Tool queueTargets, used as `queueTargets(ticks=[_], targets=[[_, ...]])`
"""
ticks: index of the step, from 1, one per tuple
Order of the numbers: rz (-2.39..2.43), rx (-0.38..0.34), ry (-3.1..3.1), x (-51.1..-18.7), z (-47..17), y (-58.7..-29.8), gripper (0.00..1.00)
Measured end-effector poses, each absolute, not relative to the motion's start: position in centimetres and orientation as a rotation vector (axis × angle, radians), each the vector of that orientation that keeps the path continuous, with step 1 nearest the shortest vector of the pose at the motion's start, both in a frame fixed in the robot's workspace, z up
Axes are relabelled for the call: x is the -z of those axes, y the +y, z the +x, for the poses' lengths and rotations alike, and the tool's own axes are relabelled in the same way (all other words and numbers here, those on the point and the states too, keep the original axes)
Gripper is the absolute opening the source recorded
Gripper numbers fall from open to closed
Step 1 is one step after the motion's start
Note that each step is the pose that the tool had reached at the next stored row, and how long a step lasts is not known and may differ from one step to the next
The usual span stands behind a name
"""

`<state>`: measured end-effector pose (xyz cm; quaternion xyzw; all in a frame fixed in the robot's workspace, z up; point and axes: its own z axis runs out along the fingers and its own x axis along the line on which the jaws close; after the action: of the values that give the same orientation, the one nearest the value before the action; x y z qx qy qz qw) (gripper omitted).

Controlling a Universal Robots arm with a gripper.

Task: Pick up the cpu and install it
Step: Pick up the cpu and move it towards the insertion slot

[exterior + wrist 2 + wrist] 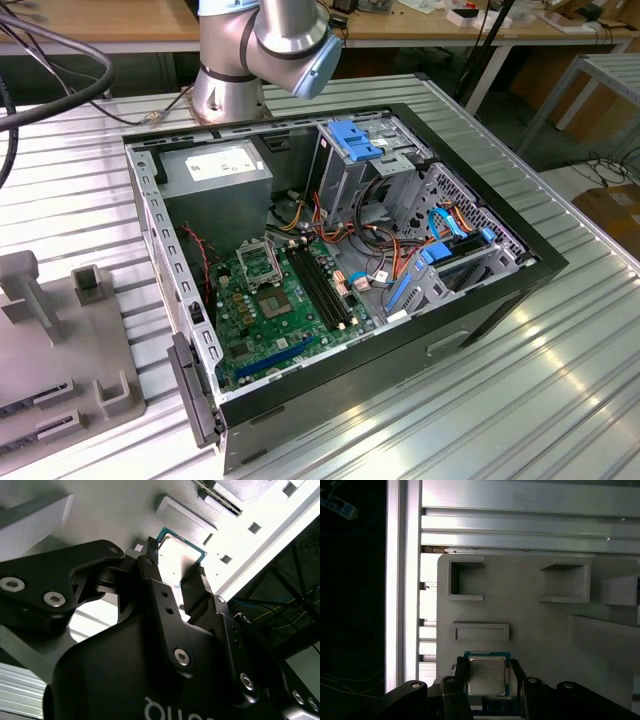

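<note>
The cpu (487, 675), a small square chip with a dull silver top and a green rim, sits between my gripper's (487, 669) two black fingers (460, 672), just over the light grey fixture (530, 620). In the second wrist view the cpu (179, 555) shows the same way, with the gripper (175, 564) shut on two opposite edges of it. In the exterior view, the green motherboard (270, 315) lies inside the open computer case (500, 270), and its metal-framed socket (260, 263) sits beside the long black memory slots (322, 288).
The grey fixture (60, 370) stands at the exterior view's left on the ribbed aluminium table (520, 400). Its raised blocks and recesses (465, 580) lie beyond the chip in the first wrist view. The arm's base (235, 70) stands behind the case. Drive cages (365, 160) and loose cables (390, 245) fill the case's far side.
</note>
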<state>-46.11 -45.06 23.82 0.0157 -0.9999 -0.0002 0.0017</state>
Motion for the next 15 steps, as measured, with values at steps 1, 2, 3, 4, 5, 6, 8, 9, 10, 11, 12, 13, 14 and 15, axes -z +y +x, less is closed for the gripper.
queueTargets(ticks=[1,2,3,4,5,6,8,9,10,11,12,13,14,15], targets=[[0.049,0.001,-3.138,-23.82,-46.11,-45.06,0.44],[0.049,0.001,-3.138,-23.82,-46.11,-45.06,0.44],[0.049,0.001,-3.138,-23.84,-46.11,-45.06,0.44],[0.049,0.001,-3.138,-23.86,-46.11,-45.06,0.44],[0.049,0.001,-3.138,-23.90,-46.11,-45.06,0.44],[0.049,0.001,-3.138,-23.94,-46.11,-45.06,0.44],[0.049,0.001,-3.138,-24.04,-46.11,-45.06,0.44],[0.049,0.001,-3.138,-24.11,-46.12,-45.06,0.44],[0.049,0.001,-3.138,-24.17,-46.11,-45.06,0.44],[0.049,0.001,-3.138,-24.24,-46.11,-45.06,0.44],[0.049,0.001,-3.138,-24.34,-46.11,-45.06,0.44],[0.049,0.001,-3.138,-24.44,-46.11,-45.06,0.44],[0.049,0.001,-3.138,-24.53,-46.11,-45.06,0.44],[0.049,0.001,-3.138,-24.65,-46.11,-45.06,0.44]])
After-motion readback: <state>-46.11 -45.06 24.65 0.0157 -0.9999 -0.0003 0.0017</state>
